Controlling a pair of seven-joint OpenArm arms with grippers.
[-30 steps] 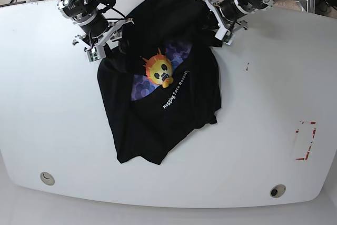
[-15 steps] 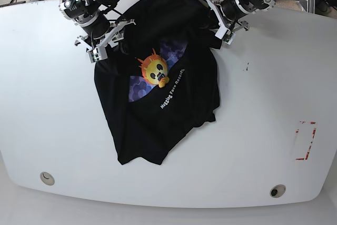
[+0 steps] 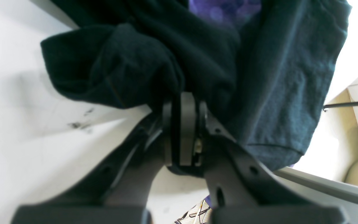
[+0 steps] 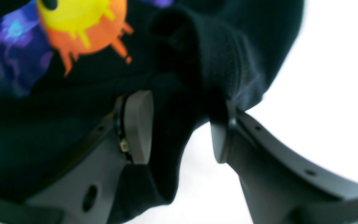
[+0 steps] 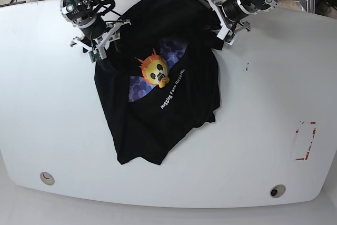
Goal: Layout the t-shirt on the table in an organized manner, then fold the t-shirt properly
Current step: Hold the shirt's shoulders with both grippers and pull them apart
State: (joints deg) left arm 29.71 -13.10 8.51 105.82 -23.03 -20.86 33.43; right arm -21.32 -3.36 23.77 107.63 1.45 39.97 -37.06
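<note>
1. My left gripper (image 3: 183, 124) is clamped tight on a bunch of the t-shirt (image 5: 158, 93) at its far right edge, as the overhead view shows it.
2. My right gripper (image 4: 179, 130) has its jaws standing apart with no cloth gripped between them. The pads are not pressing the cloth, so I judge it not yet held.
3. The shirt lies rumpled in the far middle of the table (image 5: 253, 130), print up, with the sun face (image 5: 156, 68) showing and the lower hem folded under at the near left.
4. The step in hand is spreading. I should draw my one hold, the left, outward evenly and keep it low, so the cloth slides flat instead of lifting and twisting.
5. The right hold looks bulky and could slip, so pull gently.
6. The tabletop is white and glossy, so cloth should glide. There is bare room near and to both sides, and red tape marks (image 5: 304, 140) sit well apart at the right.
</note>
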